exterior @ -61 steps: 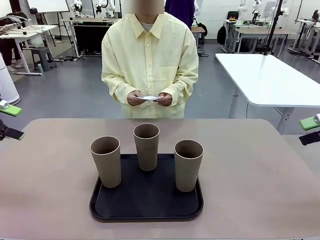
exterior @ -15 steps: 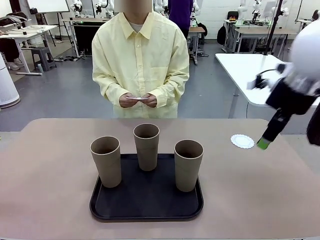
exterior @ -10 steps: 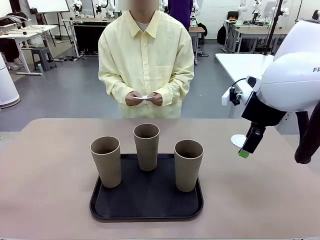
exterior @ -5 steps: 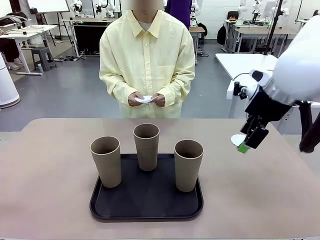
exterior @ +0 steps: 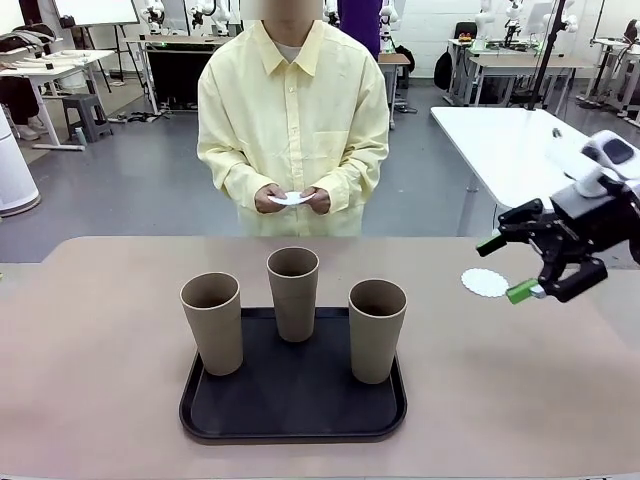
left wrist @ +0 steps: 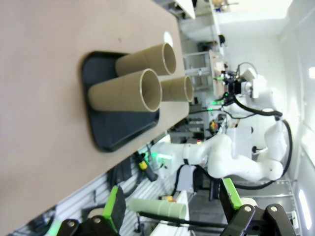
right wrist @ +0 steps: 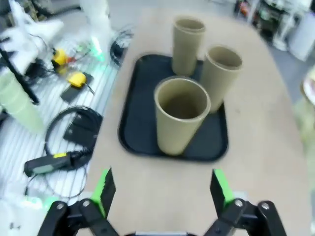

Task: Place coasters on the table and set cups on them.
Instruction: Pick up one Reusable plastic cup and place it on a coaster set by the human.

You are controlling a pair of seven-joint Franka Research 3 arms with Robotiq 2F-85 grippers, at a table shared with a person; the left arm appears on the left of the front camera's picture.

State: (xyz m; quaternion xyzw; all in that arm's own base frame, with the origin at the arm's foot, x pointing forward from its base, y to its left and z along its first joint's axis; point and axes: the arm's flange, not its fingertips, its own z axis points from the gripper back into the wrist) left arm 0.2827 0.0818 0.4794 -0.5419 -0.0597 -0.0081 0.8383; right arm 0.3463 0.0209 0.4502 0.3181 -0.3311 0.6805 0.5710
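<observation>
Three tan cups stand on a black tray [exterior: 293,420]: left [exterior: 212,322], middle [exterior: 293,293] and right [exterior: 377,330]. One white coaster [exterior: 485,283] lies on the beige table [exterior: 100,350] at the far right. The person holds more coasters [exterior: 291,198] in both hands at the waist. My right gripper [exterior: 505,267] hovers open just right of the lying coaster, fingers pointing left, empty. Its wrist view looks at the nearest cup [right wrist: 181,115] between open fingers [right wrist: 104,189]. My left gripper [left wrist: 172,204] is open and empty, off the table's edge, far from the cups [left wrist: 130,91].
A white rectangular table [exterior: 530,150] stands behind at the right. Cables and tools lie on the floor [right wrist: 59,132] beside the table on the robot's side. Bare tabletop lies left and right of the tray.
A coaster now lies at the table's right, where none lay six seconds ago. My right gripper has pulled back to the right of it and turned its fingers sideways. The cups have not moved.
</observation>
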